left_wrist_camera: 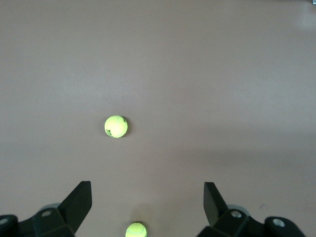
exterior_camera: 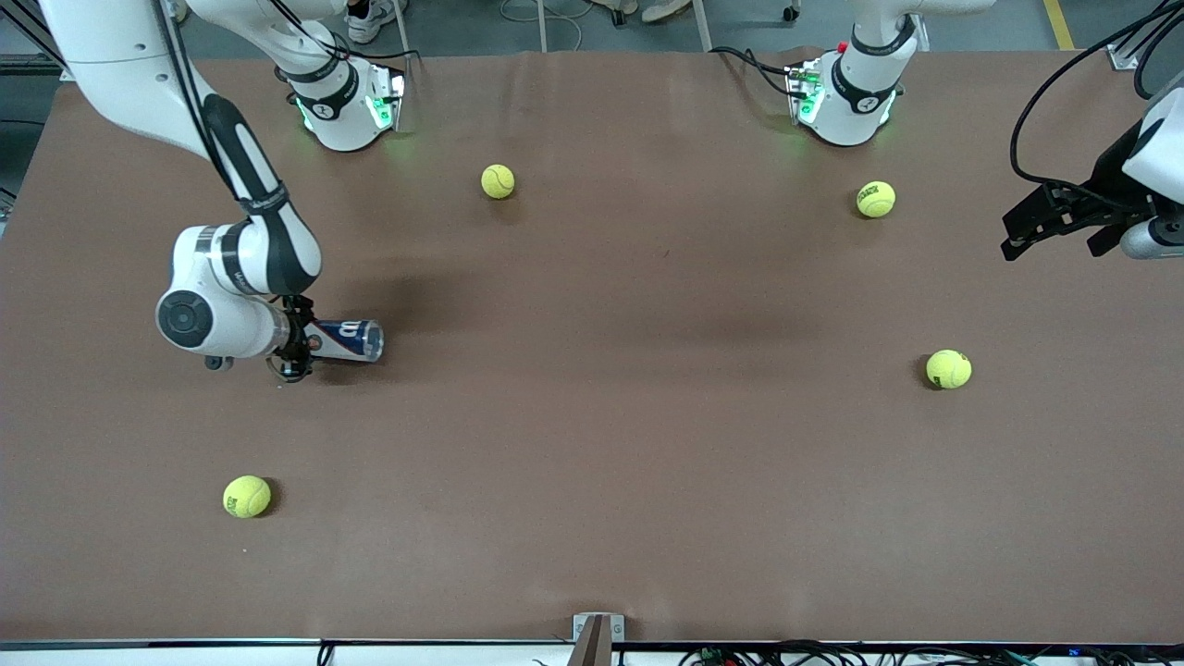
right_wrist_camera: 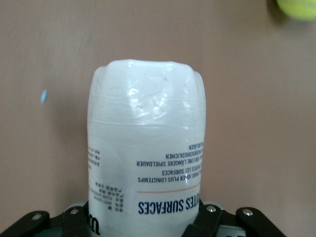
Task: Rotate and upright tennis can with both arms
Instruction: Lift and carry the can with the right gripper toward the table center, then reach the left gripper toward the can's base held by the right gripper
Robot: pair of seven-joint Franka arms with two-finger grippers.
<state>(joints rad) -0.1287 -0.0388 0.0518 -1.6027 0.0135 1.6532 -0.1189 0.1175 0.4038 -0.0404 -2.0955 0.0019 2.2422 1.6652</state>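
The tennis can [exterior_camera: 350,339] lies horizontal at the right arm's end of the table, with its navy and white label and its silvery rim pointing toward the table's middle. My right gripper [exterior_camera: 294,348] is shut on the can's other end. In the right wrist view the can [right_wrist_camera: 146,148] fills the space between the black fingers [right_wrist_camera: 212,222], and its clear rounded bottom points away from the camera. My left gripper [exterior_camera: 1054,242] is open and empty in the air over the left arm's end of the table. Its fingers [left_wrist_camera: 81,197] stand wide apart in the left wrist view.
Several yellow-green tennis balls lie on the brown table: one near the right arm's base [exterior_camera: 498,181], one near the left arm's base [exterior_camera: 875,199], one toward the left arm's end [exterior_camera: 948,368], and one nearer the front camera than the can [exterior_camera: 246,496]. The left wrist view shows two balls [left_wrist_camera: 116,126].
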